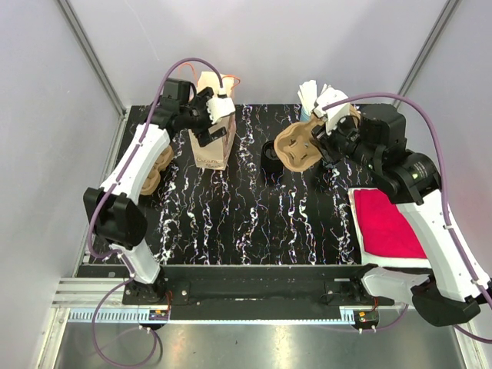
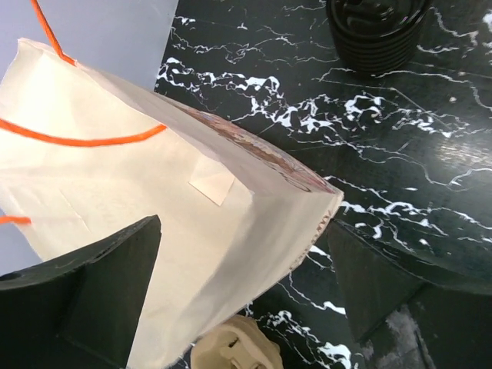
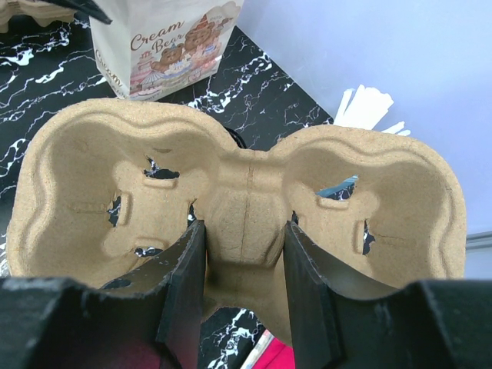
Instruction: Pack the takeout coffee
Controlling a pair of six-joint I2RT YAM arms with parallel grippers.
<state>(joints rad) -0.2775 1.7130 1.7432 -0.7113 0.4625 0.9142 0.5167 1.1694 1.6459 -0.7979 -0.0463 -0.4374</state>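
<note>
Right gripper pinches the 2-well cup carrier by its centre ridge and holds it clear of the tabletop, likely for loading. Beside it stands 1 stack of black lids. Left gripper, spread wide, straddles the upright paper bag at the far edge, probably to steady it.

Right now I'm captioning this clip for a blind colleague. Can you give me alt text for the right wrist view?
The right gripper clamps the centre ridge of an empty two-cup pulp carrier, which fills most of the frame. Behind it, a printed paper bag stands on the black marbled table.
</note>
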